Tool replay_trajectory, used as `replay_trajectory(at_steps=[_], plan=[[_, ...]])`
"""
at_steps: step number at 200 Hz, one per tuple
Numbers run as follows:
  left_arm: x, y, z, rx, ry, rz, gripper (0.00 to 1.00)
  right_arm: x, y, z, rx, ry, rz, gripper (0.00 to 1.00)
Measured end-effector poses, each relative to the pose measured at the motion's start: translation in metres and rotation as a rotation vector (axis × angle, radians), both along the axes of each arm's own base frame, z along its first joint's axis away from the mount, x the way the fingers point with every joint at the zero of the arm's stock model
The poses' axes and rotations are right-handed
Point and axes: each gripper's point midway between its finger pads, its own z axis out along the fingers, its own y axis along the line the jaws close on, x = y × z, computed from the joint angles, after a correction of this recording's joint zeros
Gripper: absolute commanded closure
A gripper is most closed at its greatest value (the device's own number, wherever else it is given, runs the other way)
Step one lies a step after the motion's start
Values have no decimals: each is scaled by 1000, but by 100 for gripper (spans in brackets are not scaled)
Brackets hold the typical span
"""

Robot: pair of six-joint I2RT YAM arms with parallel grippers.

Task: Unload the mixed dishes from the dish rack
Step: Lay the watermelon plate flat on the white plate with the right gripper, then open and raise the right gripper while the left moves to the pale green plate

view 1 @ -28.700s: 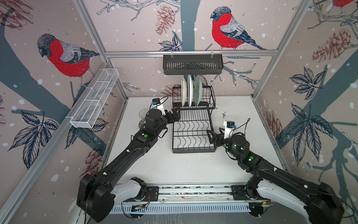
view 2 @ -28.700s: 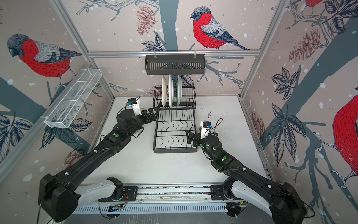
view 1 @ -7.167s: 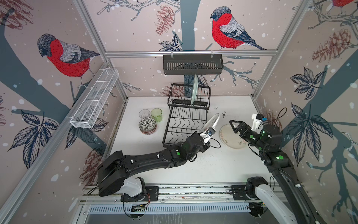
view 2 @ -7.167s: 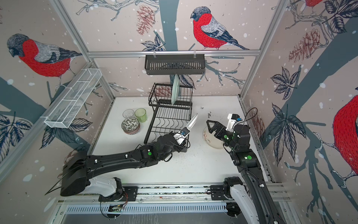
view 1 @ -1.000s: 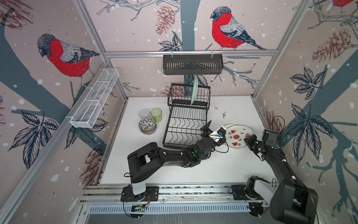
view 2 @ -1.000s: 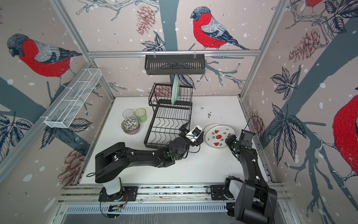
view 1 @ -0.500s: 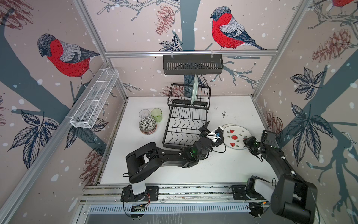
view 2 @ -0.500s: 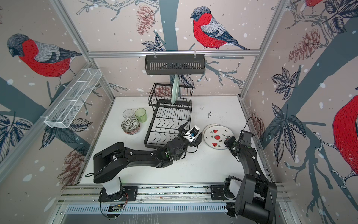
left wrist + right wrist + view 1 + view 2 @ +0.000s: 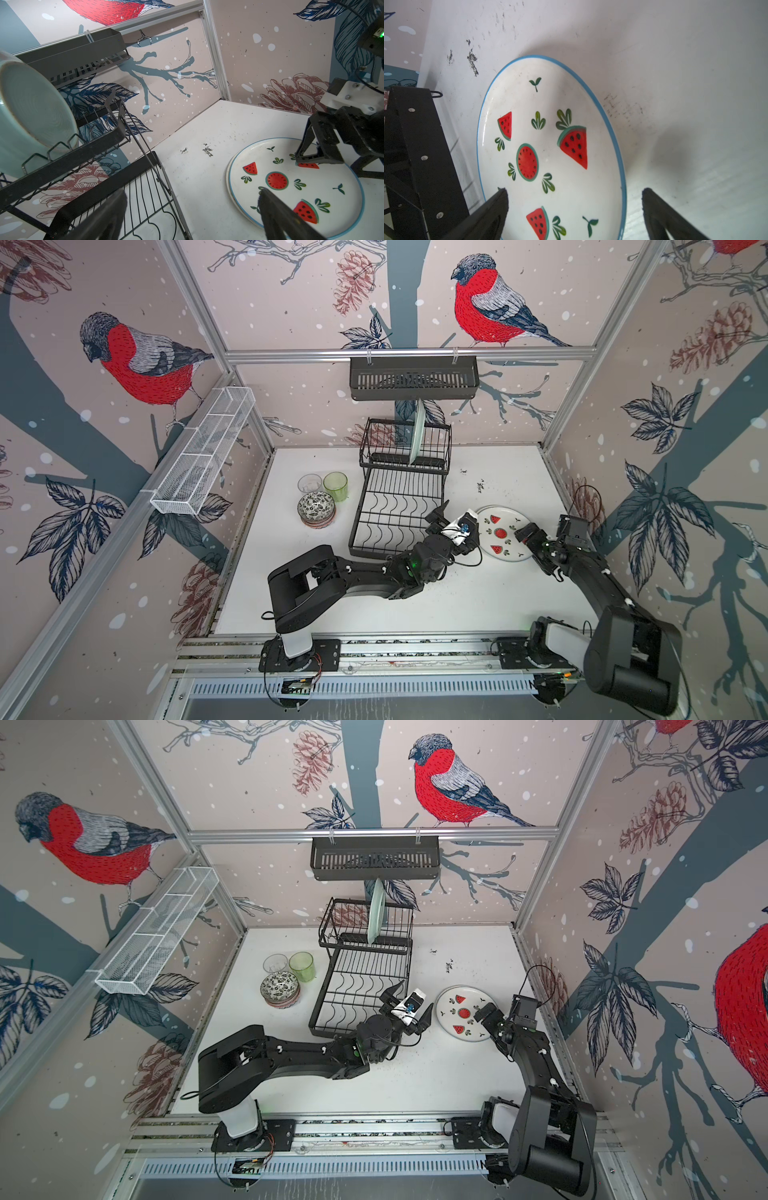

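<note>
The black dish rack stands mid-table, with a pale green plate upright in its upper level; the lower level holds nothing. A white watermelon-print plate lies flat to the right of the rack on another plate, of which only an edge shows. My right gripper is open, straddling that plate's near rim without gripping it. Between rack and plate, my left gripper hangs open and holds nothing. Stacked patterned bowls, a green glass and a clear glass sit left of the rack.
A slotted black shelf basket hangs on the back wall above the rack. A long white mesh basket is fixed to the left wall. The right wall stands close behind my right arm.
My right gripper has opened and let go of the watermelon plate, which now lies flat. My left gripper has drawn back slightly from the plate toward the rack, still open.
</note>
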Motion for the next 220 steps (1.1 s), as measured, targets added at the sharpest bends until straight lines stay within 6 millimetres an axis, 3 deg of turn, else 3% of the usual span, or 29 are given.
replay_trajectory(at_steps=[36, 72, 96, 144, 194, 220], plan=[[1, -1, 3, -13, 4, 0, 2, 2, 7, 3, -45, 13, 35, 1], [0, -9, 10, -30, 18, -25, 2, 8, 12, 18, -123, -19, 68, 0], [0, -12, 8, -18, 36, -33, 2, 11, 18, 39, -140, -100, 84, 0], [0, -29, 38, -50, 25, -81, 2, 15, 30, 91, -168, -300, 114, 1], [-3, -40, 42, -51, 59, -126, 2, 12, 34, 115, -179, -373, 124, 0], [-4, -36, 50, -59, 85, -121, 2, 11, 39, 123, -168, -400, 140, 1]])
